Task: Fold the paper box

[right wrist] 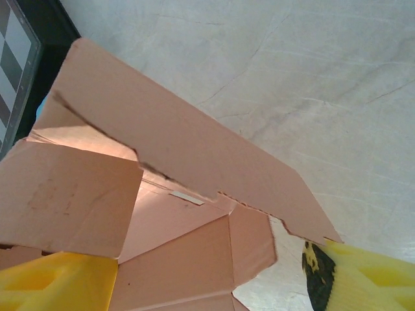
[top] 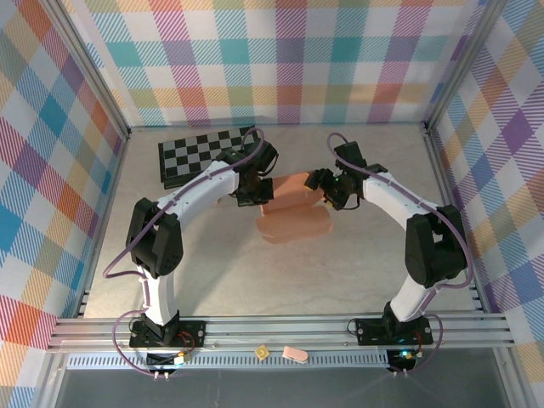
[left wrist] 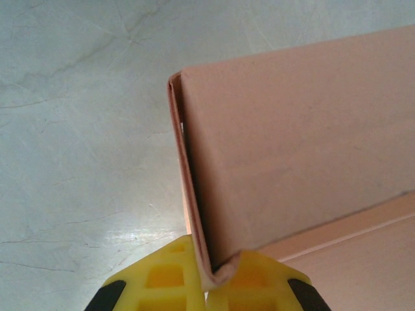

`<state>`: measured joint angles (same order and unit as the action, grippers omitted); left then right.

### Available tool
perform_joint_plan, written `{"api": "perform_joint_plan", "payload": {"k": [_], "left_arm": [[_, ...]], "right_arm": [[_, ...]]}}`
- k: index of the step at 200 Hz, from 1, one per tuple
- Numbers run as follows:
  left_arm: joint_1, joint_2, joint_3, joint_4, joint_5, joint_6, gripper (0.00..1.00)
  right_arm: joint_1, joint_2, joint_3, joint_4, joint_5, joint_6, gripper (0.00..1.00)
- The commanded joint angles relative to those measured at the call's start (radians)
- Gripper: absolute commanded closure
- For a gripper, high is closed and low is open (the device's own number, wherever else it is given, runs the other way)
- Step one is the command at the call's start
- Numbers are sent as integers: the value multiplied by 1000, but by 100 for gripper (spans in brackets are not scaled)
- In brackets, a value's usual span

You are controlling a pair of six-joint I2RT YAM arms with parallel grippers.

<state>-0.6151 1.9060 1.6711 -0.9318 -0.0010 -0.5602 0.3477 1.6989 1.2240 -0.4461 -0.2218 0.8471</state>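
Note:
The salmon-orange paper box [top: 293, 217] lies partly folded mid-table, one wall raised between the two arms. My left gripper [top: 255, 192] is at the box's left end. In the left wrist view its yellow fingers [left wrist: 162, 278] are shut on the bottom corner of an upright doubled wall [left wrist: 285, 142]. My right gripper [top: 327, 190] is at the box's right end. In the right wrist view it [right wrist: 201, 275] stands open, its fingers [right wrist: 52, 282] wide apart, with loose flaps and the inner floor of the box [right wrist: 181, 259] between them. A notched flap [right wrist: 181, 142] slants above.
A black-and-grey chequered board [top: 200, 153] lies at the back left, close behind the left arm. Plaid walls enclose the table on three sides. A small tan block [top: 263, 352] and a pink piece [top: 295, 354] rest on the front rail.

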Motion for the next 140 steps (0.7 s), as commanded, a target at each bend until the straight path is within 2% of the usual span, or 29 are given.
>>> {"api": "perform_joint_plan", "payload": {"k": [1,48,82,140], "left_arm": [[-11,-35,9,7,1,6,100],[-11,-38,1,10,9,6,100],[-11,-37,0,17,12,4,100],[-12,-29,10,25,21,0,100]], "right_arm": [[2,-19,-11,40,-10,-31,25],[4,8,6,114,-93,-24,32],[12,7,6,140,-147,-26,34],[47,12,24,113,-148,-73,37]]}}
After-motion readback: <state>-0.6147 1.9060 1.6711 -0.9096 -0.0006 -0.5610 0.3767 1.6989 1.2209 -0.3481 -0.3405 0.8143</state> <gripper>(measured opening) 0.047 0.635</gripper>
